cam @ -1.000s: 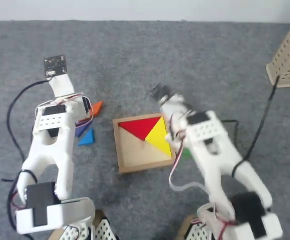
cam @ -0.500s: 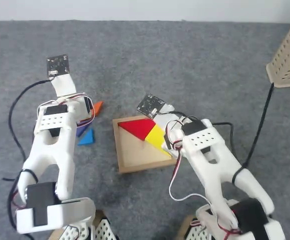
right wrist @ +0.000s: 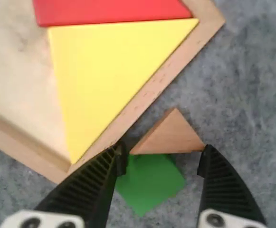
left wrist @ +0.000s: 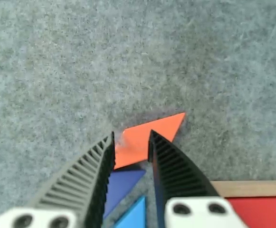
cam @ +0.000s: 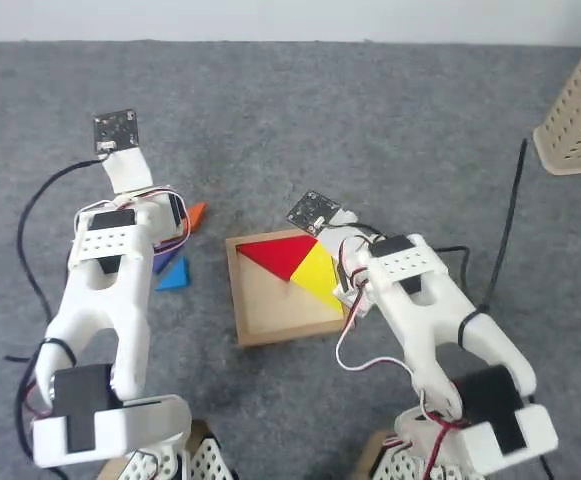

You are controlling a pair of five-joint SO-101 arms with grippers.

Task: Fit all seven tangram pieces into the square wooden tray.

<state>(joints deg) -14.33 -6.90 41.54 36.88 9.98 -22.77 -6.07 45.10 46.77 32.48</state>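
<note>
Thin, stiff, light, probably slick: pinch across opposite edges. Left tool (left wrist: 130,137) parted astride orange piece (left wrist: 161,129); right tool (right wrist: 164,149) spread over tan triangle (right wrist: 168,137), tray's (right wrist: 164,71) 3 o'clock.

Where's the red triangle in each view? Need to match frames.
High view: red triangle against the far tray rim, touching the yellow triangle.
Left wrist view: red triangle just inside the tray rim.
Right wrist view: red triangle edge to edge with the yellow triangle.
Shared landmark: the tray rim.
</note>
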